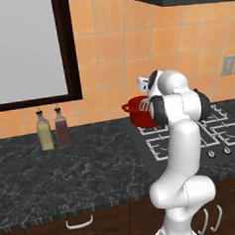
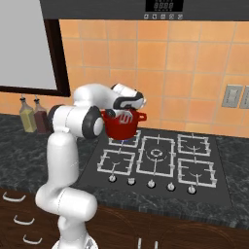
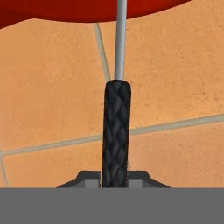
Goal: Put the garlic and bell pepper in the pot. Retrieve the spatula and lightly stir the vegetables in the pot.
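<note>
White and thick-jointed, the Franka arm (image 1: 179, 150) rises in the left base view from the lower right, bends at a dark-ringed elbow level with the red pot (image 1: 140, 111), and folds its forearm back toward the tiled wall. That pot stands on the rear left burner of the gas hob (image 1: 190, 134), partly hidden behind the elbow. Over its rim lies the slotted silver head of the spatula (image 1: 145, 105). Left of the pot, on the dark marble counter (image 1: 68, 167), an oil bottle (image 1: 44, 130) and a darker vinegar bottle (image 1: 62, 127) stand side by side against the wall.

From the right base view the arm climbs from the lower left, its upper link lying level and the wrist reaching across just above the pot (image 2: 121, 124). The gripper (image 2: 130, 105) sits right above the pot's rim, and the spatula's grey head (image 2: 128, 118) shows against the pot's near wall. The pot's right loop handle juts toward the hob's middle burner. Whether garlic or pepper lies inside the pot cannot be told.

In the hand view the claw is closed on the spatula's dark braided handle (image 3: 115, 131), which rises straight from between the two finger tips (image 3: 85, 178). A thin grey shaft runs on from the handle to the pot's red edge (image 3: 65, 11) at the top, with orange wall tiles (image 3: 175, 87) behind.
</note>
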Motion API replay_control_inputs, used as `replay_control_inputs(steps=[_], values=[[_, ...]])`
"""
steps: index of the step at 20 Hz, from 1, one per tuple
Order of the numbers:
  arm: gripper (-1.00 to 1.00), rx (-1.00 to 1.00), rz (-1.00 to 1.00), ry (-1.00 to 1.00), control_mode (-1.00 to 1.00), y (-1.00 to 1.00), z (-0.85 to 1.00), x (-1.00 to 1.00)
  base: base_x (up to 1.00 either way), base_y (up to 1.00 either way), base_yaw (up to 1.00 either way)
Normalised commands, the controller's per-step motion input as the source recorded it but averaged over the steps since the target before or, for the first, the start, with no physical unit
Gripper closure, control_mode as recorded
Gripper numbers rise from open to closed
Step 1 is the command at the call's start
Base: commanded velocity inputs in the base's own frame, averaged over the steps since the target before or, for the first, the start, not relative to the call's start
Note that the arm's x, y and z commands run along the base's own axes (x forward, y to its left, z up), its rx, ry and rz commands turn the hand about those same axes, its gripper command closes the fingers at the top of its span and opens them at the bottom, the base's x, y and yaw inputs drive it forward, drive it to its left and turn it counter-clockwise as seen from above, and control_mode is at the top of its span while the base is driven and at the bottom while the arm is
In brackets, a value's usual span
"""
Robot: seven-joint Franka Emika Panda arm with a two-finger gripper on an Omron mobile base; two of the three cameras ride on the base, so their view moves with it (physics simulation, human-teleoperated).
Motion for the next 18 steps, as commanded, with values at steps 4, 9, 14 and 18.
replay_control_inputs(steps=[4,9,14,18], values=[[1.00,0.00,0.00,0.08,-1.00,-0.15,-0.46,-0.41,0.00,0.00,0.00],[1.00,-0.09,0.00,-0.07,-1.00,-0.01,-0.13,-0.65,0.00,0.00,0.00],[1.00,-0.15,0.00,-0.28,-1.00,0.02,0.00,-0.09,0.00,0.00,0.00],[1.00,-0.05,0.00,-0.24,-1.00,0.00,0.15,0.00,0.00,0.00,0.00]])
